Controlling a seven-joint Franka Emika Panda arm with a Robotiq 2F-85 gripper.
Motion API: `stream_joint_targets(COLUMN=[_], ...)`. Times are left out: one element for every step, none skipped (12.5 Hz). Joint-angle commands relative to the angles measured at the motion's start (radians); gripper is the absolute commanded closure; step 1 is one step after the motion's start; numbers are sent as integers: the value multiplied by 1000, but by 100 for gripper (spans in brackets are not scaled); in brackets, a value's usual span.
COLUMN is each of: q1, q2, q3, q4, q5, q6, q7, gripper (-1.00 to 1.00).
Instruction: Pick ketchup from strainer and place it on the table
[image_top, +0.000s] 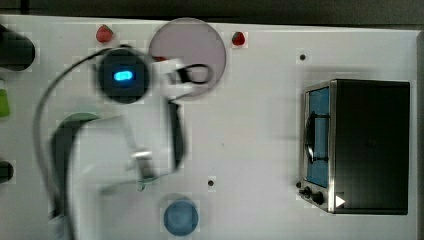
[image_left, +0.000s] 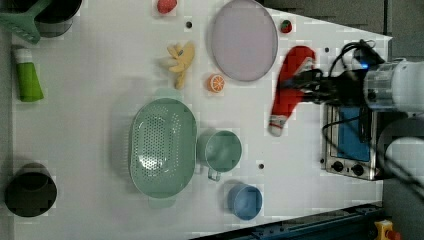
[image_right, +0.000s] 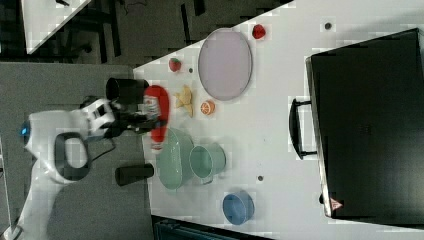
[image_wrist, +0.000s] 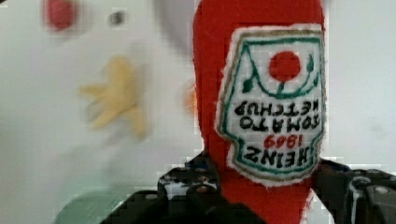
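Note:
The ketchup (image_left: 289, 90), a red soft bottle with a white cap and a white label, hangs in the air with my gripper (image_left: 311, 86) shut on its body. In the left view it sits over the white table (image_left: 100, 75), to the right of the lilac plate, cap pointing down. The right view shows the ketchup (image_right: 159, 116) in the gripper (image_right: 141, 121) high above the table. Up close in the wrist view, the ketchup (image_wrist: 261, 107) label faces the camera between the black fingers (image_wrist: 187, 186). The pale green strainer (image_left: 162, 147) lies empty.
A lilac plate (image_left: 243, 40), a banana toy (image_left: 179, 61) and an orange slice (image_left: 215, 83) lie near the ketchup. A green cup (image_left: 221, 151) and a blue cup (image_left: 245, 201) stand by the strainer. A toaster oven (image_top: 360, 145) occupies the top view's right. Two strawberries (image_left: 166, 5) (image_left: 285, 26) sit at the table edge.

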Motion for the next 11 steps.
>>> stream_joint_targets(q1=[-44, -44, -45, -45, -45, -45, -45, -45, -44, -44, -44], q2=[10, 10, 10, 10, 11, 11, 14, 21, 33, 51, 76], q3=[-115, -148, -176, -197, -212, -220, -224, -224, -224, -224, -225], q4=[-30, -52, -81, -116, -154, -193, -234, -273, -307, -334, -349], q5=[0, 0, 0, 0, 0, 0, 0, 0, 0, -2, -15], q6=[-18, -18, -17, -13, 2, 34, 89, 152, 212, 266, 310], q7=[-86, -95, -113, -136, -150, -151, -151, -151, -151, -151, -151], gripper=[-17, -17, -17, -17, -17, -17, -17, -17, -17, -17, -17])
